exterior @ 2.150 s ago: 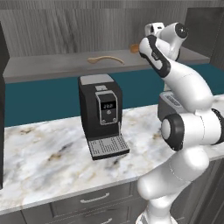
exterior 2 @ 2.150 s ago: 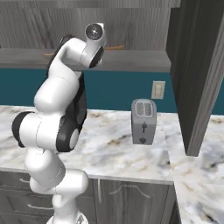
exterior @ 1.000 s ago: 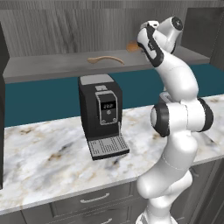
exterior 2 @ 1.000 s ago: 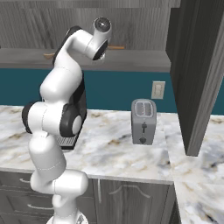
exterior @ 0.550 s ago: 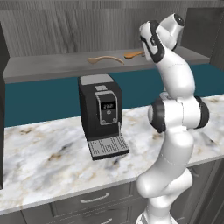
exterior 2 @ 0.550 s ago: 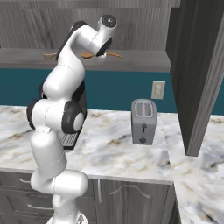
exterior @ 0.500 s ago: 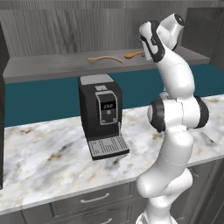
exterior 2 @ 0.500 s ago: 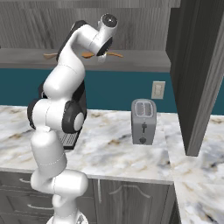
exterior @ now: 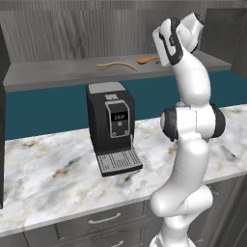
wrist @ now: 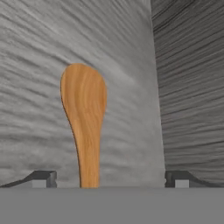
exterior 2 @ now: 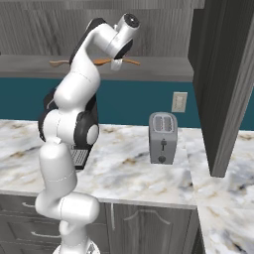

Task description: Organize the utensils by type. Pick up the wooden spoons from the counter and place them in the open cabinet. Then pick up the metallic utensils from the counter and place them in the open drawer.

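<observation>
Two smooth oval-bowled wooden spoons point(exterior: 116, 66)

You have two wooden spoons point(exterior: 117, 66) lying side by side on the open cabinet point(exterior: 58, 75) shelf, above the coffee machine point(exterior: 113, 127) on the counter point(exterior: 43, 169); the toaster point(exterior 2: 162, 131) stands further right.

Teal wall point(exterior: 48, 108) behind; black coffee machine point(exterior: 112, 128) and silver toaster point(exterior 2: 163, 137) standing well apart; white wall outlet point(exterior 2: 179, 102); dark grey tall side panel point(exterior 2: 223, 84).
</observation>
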